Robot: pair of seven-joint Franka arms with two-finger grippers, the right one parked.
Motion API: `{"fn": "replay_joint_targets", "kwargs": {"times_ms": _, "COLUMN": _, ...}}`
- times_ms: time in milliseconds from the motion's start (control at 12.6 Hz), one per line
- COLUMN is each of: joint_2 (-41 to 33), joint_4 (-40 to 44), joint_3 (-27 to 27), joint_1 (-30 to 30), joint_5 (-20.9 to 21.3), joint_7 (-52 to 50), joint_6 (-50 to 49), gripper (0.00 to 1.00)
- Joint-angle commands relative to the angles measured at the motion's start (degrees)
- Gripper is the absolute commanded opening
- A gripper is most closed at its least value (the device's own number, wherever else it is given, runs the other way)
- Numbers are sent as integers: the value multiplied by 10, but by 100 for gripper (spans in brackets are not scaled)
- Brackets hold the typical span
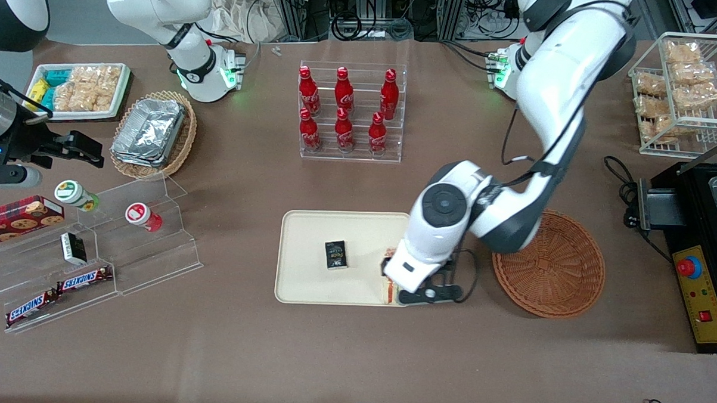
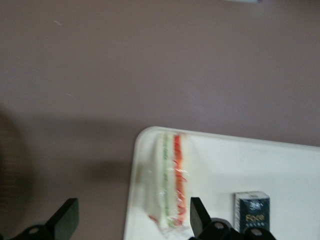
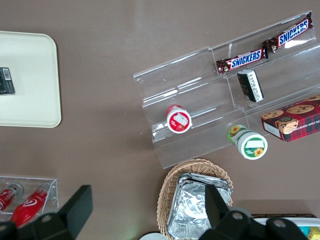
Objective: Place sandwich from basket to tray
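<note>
Sandwich (image 2: 169,185) down on the tray (image 2: 280,165), our jaws spread wide above it.

We see the sandwich standing on edge at the tray's corner nearest the basket (image 1: 548,265), wrapped in clear film, its orange and green filling edge turned up. We judge it light, soft and easy to crush, with slippery film, so the best hold is across the flat bread faces with gentle pressure, not on the filling edge. Our gripper (image 2: 132,216) hangs well above it with the jaws released: the sandwich sits below them, nearer to one finger and well apart from the other, which stands off the tray over the table (image 2: 150,60). The fingers do not seem to touch it. A small dark box (image 2: 252,212) lies just outside the closer finger.
</note>
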Motion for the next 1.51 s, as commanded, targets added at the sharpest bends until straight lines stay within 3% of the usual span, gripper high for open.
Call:
{"fn": "replay_joint_targets", "kwargs": {"times_ms": 0, "joint_2": -160, "joint_4": -164, "joint_3": 0, "joint_1": 55, "joint_5": -16, "joint_7": 0, "joint_6": -12, "gripper": 100}}
{"fn": "replay_joint_targets", "kwargs": {"times_ms": 80, "joint_2": -219, "joint_4": -231, "joint_3": -2, "joint_1": 84, "joint_5": -19, "joint_7": 1, "joint_6": -9, "gripper": 100}}
{"fn": "replay_joint_targets", "kwargs": {"times_ms": 239, "joint_2": -330, "joint_4": -337, "joint_3": -3, "joint_1": 129, "joint_5": -82, "joint_7": 3, "joint_6": -4, "gripper": 100}}
{"fn": "replay_joint_targets", "kwargs": {"times_ms": 477, "joint_2": -417, "joint_4": -395, "joint_3": 1, "joint_1": 169, "joint_5": -117, "joint_7": 46, "joint_6": -28, "gripper": 100}}
{"fn": "replay_joint_targets", "kwargs": {"times_ms": 716, "joint_2": -452, "joint_4": -398, "joint_3": 2, "joint_1": 247, "joint_5": -191, "joint_7": 172, "joint_6": -60, "gripper": 100}}
{"fn": "replay_joint_targets", "kwargs": {"times_ms": 1034, "joint_2": -459, "joint_4": -396, "joint_3": 12, "joint_1": 308, "joint_5": -215, "joint_7": 351, "joint_6": -86, "gripper": 100}}
{"fn": "replay_joint_targets", "kwargs": {"times_ms": 1193, "joint_2": -463, "joint_4": -387, "joint_3": 105, "joint_1": 250, "joint_5": -231, "joint_7": 409, "joint_6": -98, "gripper": 100}}
{"fn": "replay_joint_targets", "kwargs": {"times_ms": 1432, "joint_2": -449, "joint_4": -346, "joint_3": 295, "joint_1": 88, "joint_5": -250, "joint_7": 424, "joint_6": -107, "gripper": 100}}
